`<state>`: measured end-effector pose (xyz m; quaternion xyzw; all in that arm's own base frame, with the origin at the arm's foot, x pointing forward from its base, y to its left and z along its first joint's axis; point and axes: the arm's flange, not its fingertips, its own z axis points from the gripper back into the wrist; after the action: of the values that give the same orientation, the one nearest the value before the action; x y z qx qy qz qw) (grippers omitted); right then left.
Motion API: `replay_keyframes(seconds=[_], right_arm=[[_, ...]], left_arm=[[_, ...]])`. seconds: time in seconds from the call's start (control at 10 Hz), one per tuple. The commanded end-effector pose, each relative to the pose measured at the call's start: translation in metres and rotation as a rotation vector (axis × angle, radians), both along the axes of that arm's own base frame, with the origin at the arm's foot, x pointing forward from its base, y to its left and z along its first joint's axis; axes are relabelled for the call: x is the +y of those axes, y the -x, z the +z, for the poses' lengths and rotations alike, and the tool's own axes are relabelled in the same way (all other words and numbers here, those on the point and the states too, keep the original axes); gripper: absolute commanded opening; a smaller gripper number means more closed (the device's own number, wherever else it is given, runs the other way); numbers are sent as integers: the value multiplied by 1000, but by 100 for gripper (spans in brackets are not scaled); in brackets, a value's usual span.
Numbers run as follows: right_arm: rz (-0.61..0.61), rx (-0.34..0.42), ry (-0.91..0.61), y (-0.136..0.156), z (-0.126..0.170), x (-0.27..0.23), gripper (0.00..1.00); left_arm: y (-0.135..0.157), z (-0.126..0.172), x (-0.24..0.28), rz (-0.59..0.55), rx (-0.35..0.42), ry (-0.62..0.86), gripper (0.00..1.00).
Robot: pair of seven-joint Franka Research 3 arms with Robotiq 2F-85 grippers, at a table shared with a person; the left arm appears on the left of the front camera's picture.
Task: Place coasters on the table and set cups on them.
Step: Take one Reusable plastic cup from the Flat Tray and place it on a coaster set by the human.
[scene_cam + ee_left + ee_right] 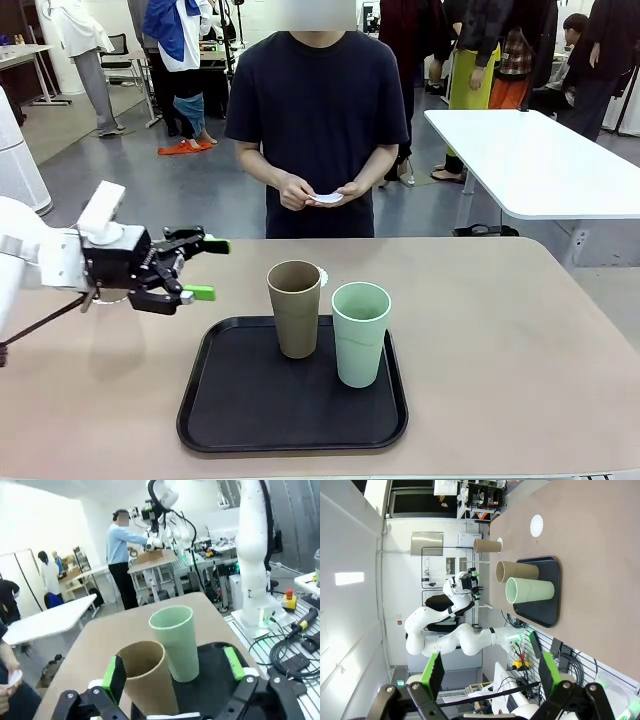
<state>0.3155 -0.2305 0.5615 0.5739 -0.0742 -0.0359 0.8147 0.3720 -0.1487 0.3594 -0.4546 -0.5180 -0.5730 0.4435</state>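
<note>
One tan-brown tapered matte tumbler (487, 545) stands on the beige-tan bench (520, 330), well off toward 10 o'clock from the black rectangular tray (240, 400). A sliver of white at its base suggests a lacy paper doily under it, so that pair looks done. A second round white scalloped doily (536, 526) lies bare on the bench at about 12 o'clock from the tray, ready for a cup. The third doily (327, 197) is in the person's hands (295, 190) at the far side, not yet laid down.

Two cups stand upright on the tray, just beside each other: another tan-brown tumbler (295, 308) and, at its 4 o'clock, the pale mint green tumbler (360, 333). The left tool (210, 268) hovers at 9 o'clock of the tan one, fingers spread apart and empty, pointed toward it. The right tool (491, 669) is high off to the side, also spread apart and empty.

I judge roughly a third finished: one doily to lay, two cups to move.
</note>
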Motion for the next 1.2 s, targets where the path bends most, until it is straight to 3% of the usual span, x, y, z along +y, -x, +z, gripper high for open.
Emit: replay_keyframes(seconds=[0.0,0.3,0.4,1.1], right_arm=[[-2,-14,-2,0,-1,0,100],[-2,-14,-2,0,-1,0,100],[-2,-14,-2,0,-1,0,100],[-2,-14,-2,0,-1,0,100]], left_arm=[[-12,6,-24,64,11,-106,100],[-12,17,-35,262,3,-238,100],[-19,3,-28,104,8,-147,100],[-19,3,-28,104,8,-147,100]])
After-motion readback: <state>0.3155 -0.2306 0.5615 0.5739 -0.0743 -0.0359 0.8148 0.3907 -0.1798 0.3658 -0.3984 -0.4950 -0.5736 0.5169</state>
